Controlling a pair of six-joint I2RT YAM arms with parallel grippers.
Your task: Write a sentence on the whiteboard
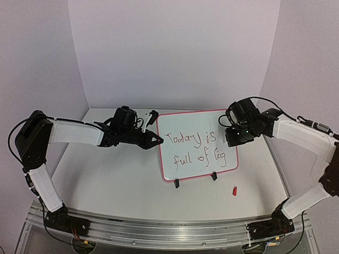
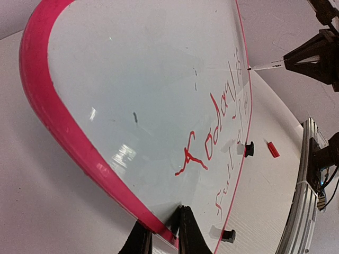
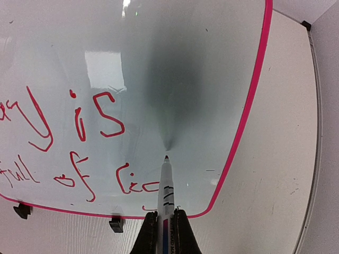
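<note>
The whiteboard, white with a thin red-pink frame, leans on a stand in the middle of the table. The sentence reads "Today is / full of lig" in red marker; it also shows in the right wrist view and the left wrist view. My left gripper is shut on the board's left frame edge. My right gripper is shut on a white marker with a red tip, which is at or just off the board right of the last word.
The stand's black feet stick out under the board. A small red marker cap lies on the table in front of the board's right corner, also in the left wrist view. White walls enclose the table.
</note>
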